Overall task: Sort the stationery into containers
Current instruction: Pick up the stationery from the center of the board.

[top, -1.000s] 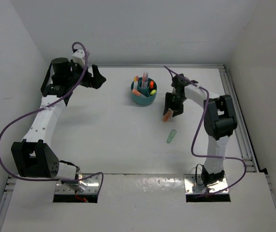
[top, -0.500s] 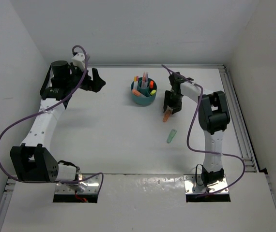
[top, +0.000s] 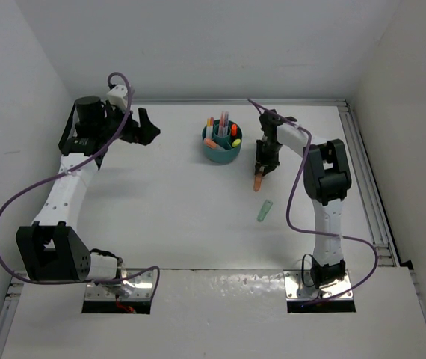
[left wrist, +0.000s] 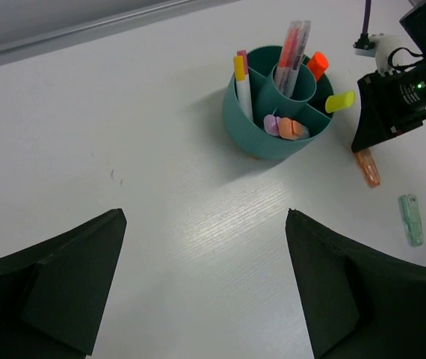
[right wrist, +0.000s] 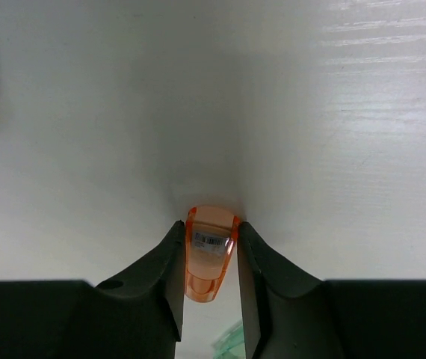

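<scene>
A stubby orange marker lies on the white table right of the teal organiser cup. My right gripper points down at it, and both fingers press the marker's sides. The marker's tip shows just below the gripper from above, as an orange marker end. The cup holds several pens and highlighters in its centre tube and ring compartments. A pale green marker lies loose nearer the front. My left gripper hovers open at the far left, nothing between its fingers.
White walls close in the table at the back and both sides. A metal rail runs along the right edge. Purple cables loop off both arms. In the left wrist view the green marker lies just right of the orange marker.
My right gripper's fingers have come together on the orange marker, and that arm shifted slightly toward the cup. The left arm barely moved.
</scene>
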Robot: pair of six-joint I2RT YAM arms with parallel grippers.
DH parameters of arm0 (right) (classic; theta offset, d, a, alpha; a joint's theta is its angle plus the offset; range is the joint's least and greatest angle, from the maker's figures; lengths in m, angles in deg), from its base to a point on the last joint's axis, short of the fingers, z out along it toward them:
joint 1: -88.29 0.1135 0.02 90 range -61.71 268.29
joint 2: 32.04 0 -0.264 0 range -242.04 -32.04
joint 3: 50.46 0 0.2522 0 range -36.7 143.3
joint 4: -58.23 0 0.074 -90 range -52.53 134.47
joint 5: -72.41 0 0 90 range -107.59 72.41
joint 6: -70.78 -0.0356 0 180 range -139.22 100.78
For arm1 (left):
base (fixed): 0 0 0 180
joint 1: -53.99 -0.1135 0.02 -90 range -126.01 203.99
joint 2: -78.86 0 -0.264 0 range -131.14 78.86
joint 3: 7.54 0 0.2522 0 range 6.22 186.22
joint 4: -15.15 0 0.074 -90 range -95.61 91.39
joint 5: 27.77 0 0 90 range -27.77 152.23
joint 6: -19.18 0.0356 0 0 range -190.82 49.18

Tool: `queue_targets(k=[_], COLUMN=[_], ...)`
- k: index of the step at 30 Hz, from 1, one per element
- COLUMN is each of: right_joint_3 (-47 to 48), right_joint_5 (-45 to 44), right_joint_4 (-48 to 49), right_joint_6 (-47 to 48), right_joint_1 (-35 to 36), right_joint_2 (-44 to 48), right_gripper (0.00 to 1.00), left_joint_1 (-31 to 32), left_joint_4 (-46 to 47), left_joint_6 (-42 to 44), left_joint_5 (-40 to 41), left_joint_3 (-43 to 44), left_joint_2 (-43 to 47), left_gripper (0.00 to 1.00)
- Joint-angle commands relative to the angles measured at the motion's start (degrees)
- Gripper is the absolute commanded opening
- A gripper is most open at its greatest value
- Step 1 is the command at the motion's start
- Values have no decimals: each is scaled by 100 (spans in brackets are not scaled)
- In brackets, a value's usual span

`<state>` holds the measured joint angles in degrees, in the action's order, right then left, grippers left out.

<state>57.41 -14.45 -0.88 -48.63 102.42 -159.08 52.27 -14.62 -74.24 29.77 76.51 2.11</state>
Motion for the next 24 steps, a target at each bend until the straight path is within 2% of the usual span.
queue_targets(k=[1, 7, 14, 20, 23, 24], right_joint_3=[152, 476, 1127, 1470, 1409, 1348], right_joint_5=[-41, -24, 363, 434, 197, 118], right_joint_4=[-142, -54, 517, 1720, 2362, 2842], right_joint_6=[58, 84, 6, 181, 488, 558], right_joint_1=[37, 20, -261, -490, -499, -499], right_joint_2=[30, 92, 355, 750, 883, 961], right_gripper=[20, 0, 0, 0, 0, 0], left_joint_1=[-127, -162, -250, -321, -338, -347], left_joint_4=[168, 239, 379, 467, 432, 467], left_joint_6=[61, 70, 87, 131, 184, 193], left_joint_5=[-198, -286, -453, -629, -664, -656], left_joint_3=[-32, -32, -23, 38, 126, 161], left_joint_2=[143, 143, 161, 152, 64, 3], left_gripper=[95, 95, 96, 97, 97, 97])
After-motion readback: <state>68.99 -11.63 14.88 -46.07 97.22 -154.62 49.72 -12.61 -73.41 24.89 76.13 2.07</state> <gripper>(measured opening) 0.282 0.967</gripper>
